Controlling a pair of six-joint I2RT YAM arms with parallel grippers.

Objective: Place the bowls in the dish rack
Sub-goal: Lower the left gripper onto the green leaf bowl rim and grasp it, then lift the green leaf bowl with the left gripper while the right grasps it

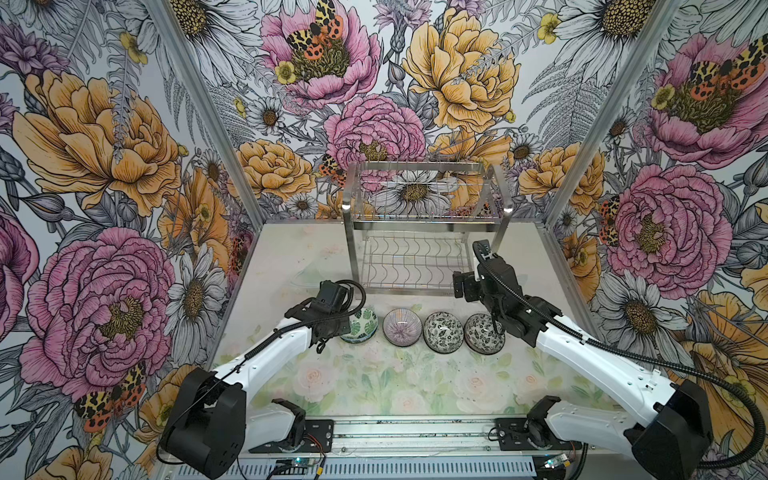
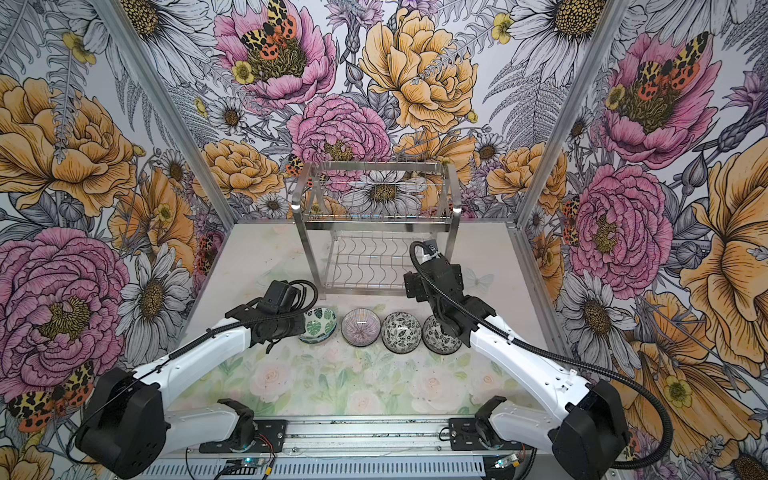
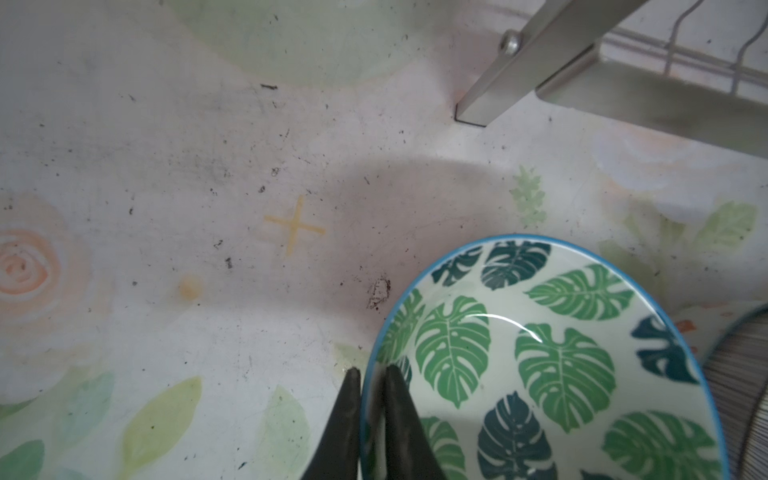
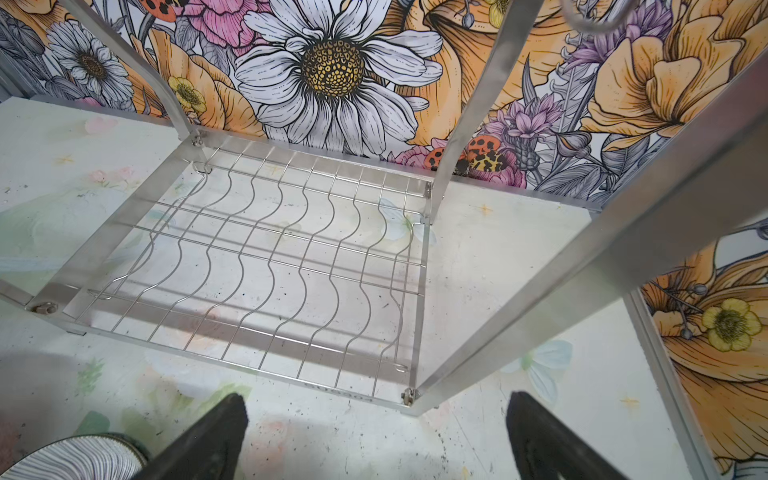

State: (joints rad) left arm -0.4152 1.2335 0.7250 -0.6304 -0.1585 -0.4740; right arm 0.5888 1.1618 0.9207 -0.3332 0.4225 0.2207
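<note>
On the bench point(image 1: 374, 382), just near of the dish rack point(image 1: 424, 227), four bowls sit in a left-to-right row: green-leaf bowl point(image 1: 363, 326), striped bowl point(image 1: 402, 327), then two black-and-white floral bowls point(image 1: 443, 332) point(image 1: 484, 333). No others in view.

Progress: none loaded. Both tiers of the rack look bare in both top views, and the right wrist view shows the wavy lower shelf with nothing on it. Judged to be at the very first pick, with all four bowls left to place.

Left arm: reaches from the near-left base toward the far right, wrist low beside the left end of the row. Left tool point(image 3: 371, 374) is clamped on the rim of the green-leaf bowl, one finger outside the wall, one inside. Whether the bowl rests on the bench or is just clear of it, cannot tell.

Right arm: stretched from the near-right base toward the far left, wrist raised over the right end of the row, camera looking into the rack. Right tool point(image 4: 376, 401) stands spread wide, holding nothing, just near of the rack's right front leg point(image 4: 540, 291).
</note>
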